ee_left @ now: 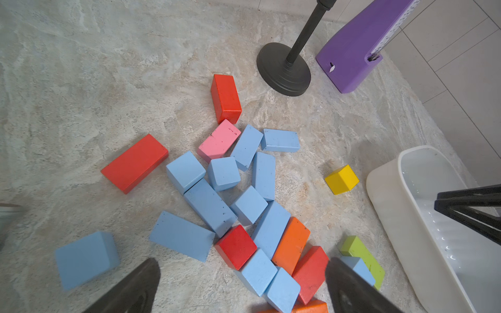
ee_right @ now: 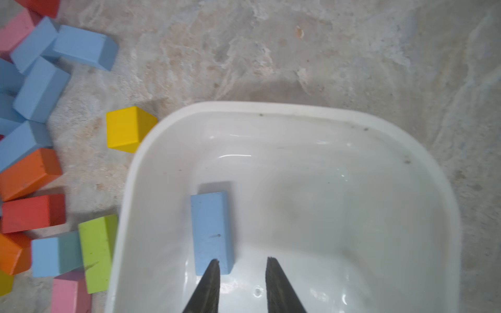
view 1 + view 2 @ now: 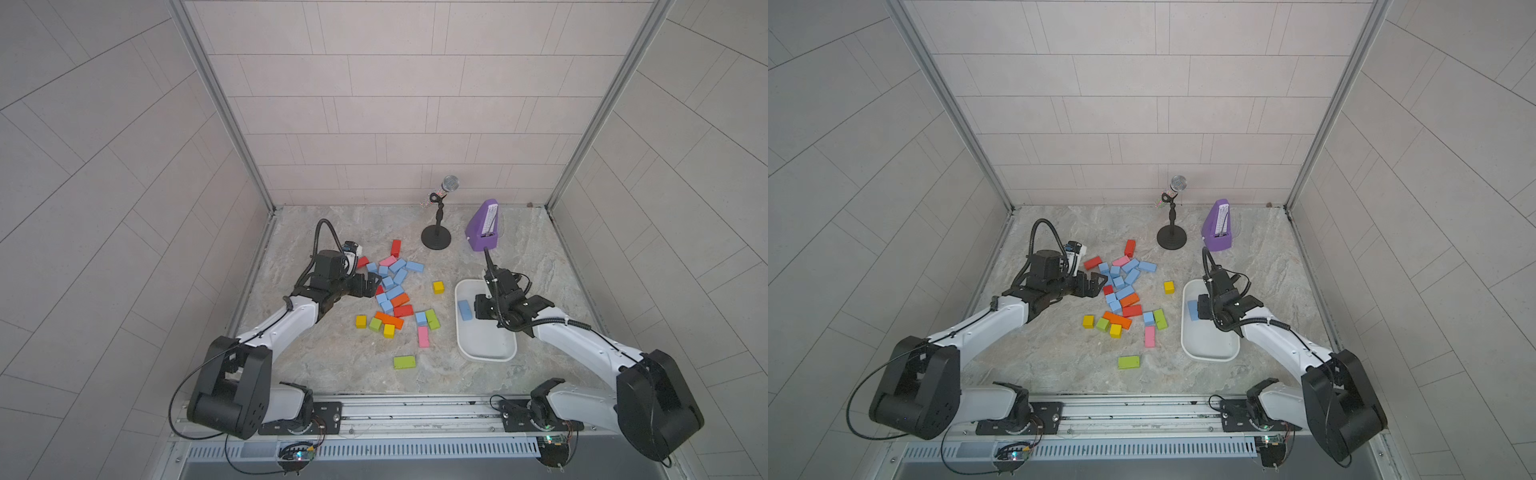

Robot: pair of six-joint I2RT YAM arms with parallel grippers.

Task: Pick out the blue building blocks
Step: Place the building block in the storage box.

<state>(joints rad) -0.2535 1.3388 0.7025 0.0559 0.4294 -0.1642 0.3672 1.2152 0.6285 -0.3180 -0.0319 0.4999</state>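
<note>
Several blue building blocks (image 3: 392, 274) (image 3: 1125, 274) lie mixed with red, orange and pink blocks in a pile left of centre; up close they fill the left wrist view (image 1: 210, 206). My left gripper (image 3: 372, 286) (image 1: 242, 261) hovers at the pile's left edge, jaws wide open with nothing gripped. One blue brick (image 3: 464, 311) (image 2: 211, 233) lies flat in the white tray (image 3: 486, 357) (image 2: 271, 107). My right gripper (image 3: 478, 309) (image 2: 242, 260) hangs over the tray beside that brick, its fingers a narrow gap apart with nothing between them. A blue cube (image 3: 420, 318) sits near the tray.
A microphone on a black round-based stand (image 3: 436, 239) and a purple metronome (image 3: 482, 226) stand at the back. A yellow cube (image 3: 438, 287), a pink brick (image 3: 423, 336) and a green brick (image 3: 404, 362) lie loose between pile and tray. Walls enclose three sides.
</note>
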